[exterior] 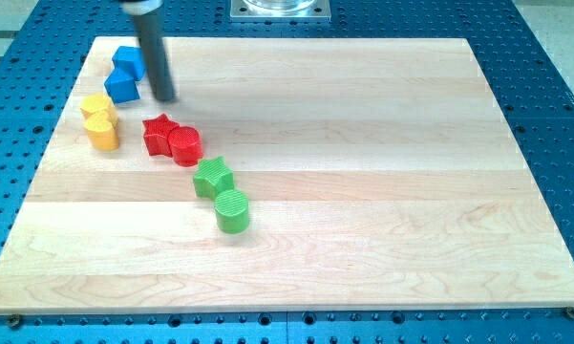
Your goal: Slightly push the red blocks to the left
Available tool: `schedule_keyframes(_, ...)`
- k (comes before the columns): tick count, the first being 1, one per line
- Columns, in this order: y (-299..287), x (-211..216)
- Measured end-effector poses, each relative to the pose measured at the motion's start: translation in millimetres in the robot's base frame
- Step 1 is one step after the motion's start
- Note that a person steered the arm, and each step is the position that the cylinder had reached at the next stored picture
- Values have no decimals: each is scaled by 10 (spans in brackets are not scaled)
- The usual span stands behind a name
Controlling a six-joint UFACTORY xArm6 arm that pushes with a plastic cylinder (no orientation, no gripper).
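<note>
Gripperless, the rod's tip [165, 98] rests just right of the blue blocks [125, 75], above the red star [158, 133] and red cylinder [185, 145].

red star [158, 132], red cyl [185, 145], touching, board's left

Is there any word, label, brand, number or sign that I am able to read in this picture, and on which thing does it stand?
None: no readable text anywhere.
The wooden board, the blue perforated table and the coloured blocks, for example the red star block and green cylinder block, carry no writing.
The dark rod ending in my tip shows no marking either.
</note>
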State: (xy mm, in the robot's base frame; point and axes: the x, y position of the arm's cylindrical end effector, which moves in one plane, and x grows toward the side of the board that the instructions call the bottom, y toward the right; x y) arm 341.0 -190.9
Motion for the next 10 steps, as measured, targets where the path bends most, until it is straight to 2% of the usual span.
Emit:
schedule_keyframes(1,-514,-102)
schedule_keyframes(2,-322,-292)
schedule_keyframes(3,237,-130)
schedule_keyframes(4,611,283)
schedule_keyframes(5,1232,679)
schedule_keyframes(6,1146,820)
schedule_keyframes(8,807,831)
schedule_keyframes(10,738,883)
